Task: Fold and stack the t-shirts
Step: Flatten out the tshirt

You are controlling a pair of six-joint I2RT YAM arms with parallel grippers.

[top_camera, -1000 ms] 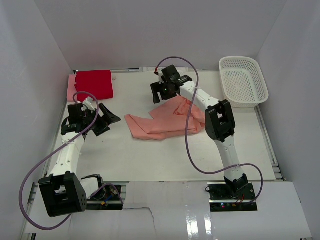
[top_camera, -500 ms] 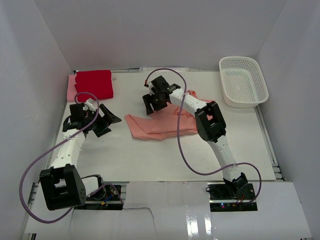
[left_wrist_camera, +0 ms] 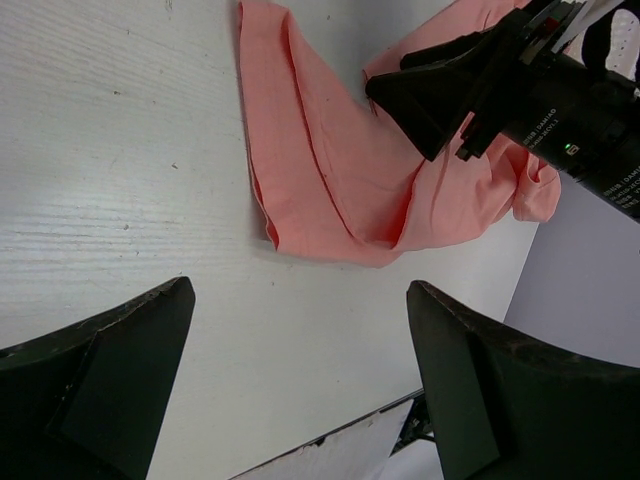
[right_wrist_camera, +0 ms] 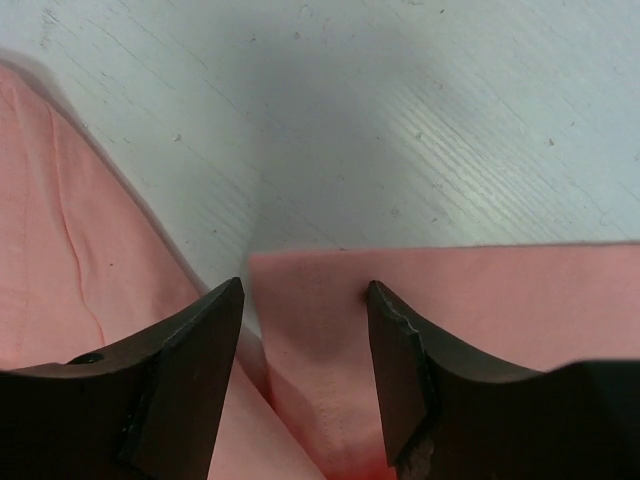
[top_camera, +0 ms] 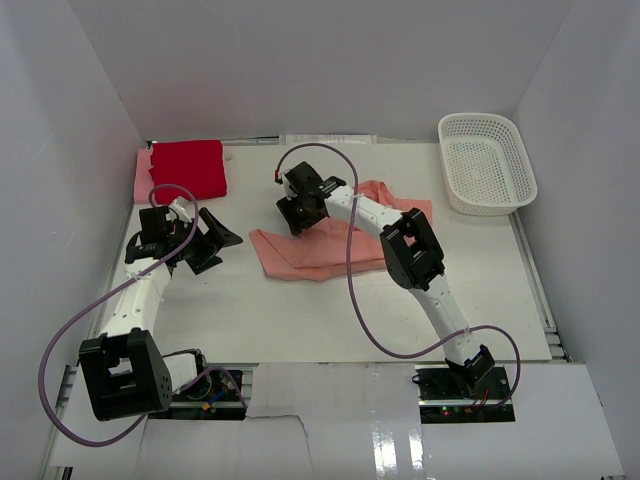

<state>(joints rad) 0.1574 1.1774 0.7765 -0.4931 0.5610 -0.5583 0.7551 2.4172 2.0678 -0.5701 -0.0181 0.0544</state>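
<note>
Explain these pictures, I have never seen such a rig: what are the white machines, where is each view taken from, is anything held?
These are two robot arms, left arm and right arm, bolted at the near edge of a table, each with a two-finger gripper. The wide picture looks down from above; the other two come from wrist cameras, so the dark shapes are each arm's own fingers. On it: a pink t-shirt, a folded red shirt and a white basket. The left gripper is open and empty. The right gripper has the pink t-shirt's cloth between its fingers; whether it pinches is unclear.
</note>
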